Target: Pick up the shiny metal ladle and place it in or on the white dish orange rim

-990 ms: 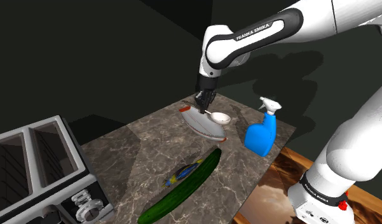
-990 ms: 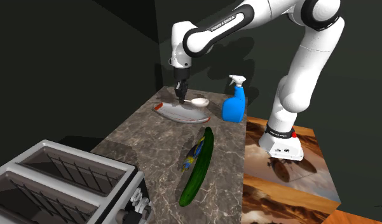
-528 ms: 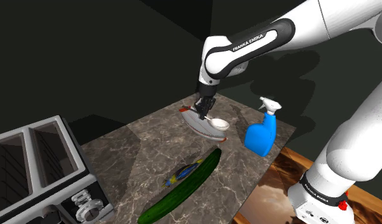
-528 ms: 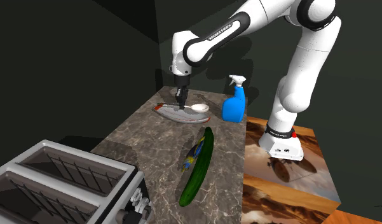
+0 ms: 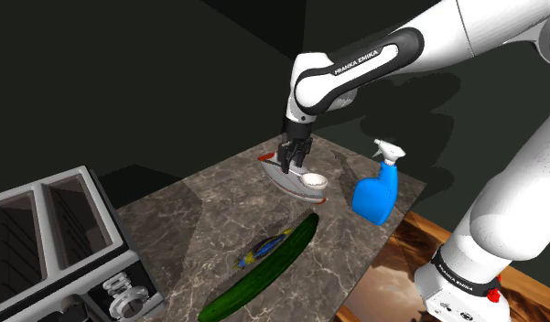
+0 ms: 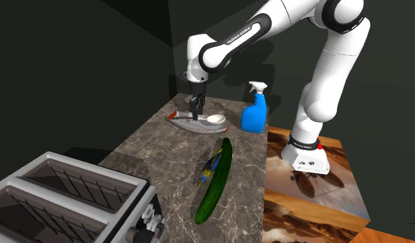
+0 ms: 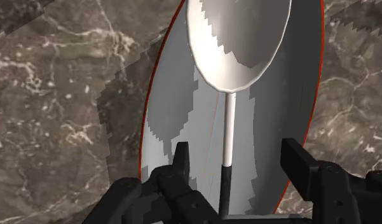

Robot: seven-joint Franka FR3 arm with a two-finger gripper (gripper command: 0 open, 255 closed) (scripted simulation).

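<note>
Since the earlier frames, the ladle point(image 7: 237, 51) had come down from the gripper's hold to lie along the grey-white, orange-red-rimmed dish point(image 7: 167, 133) on the marble counter point(image 5: 199, 229). The gripper point(image 7: 236, 156) stood wide open, its fingers either side of the ladle's dark handle end without touching it.

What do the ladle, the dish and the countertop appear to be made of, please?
Ladle: pale grey, smooth bowl and thin shaft with soft shading, perhaps metal; handle end black. Dish: plain matte grey-white with a thin red-orange rim, possibly ceramic or plastic. Countertop: dark brown with pale veins, looks like marble.
</note>
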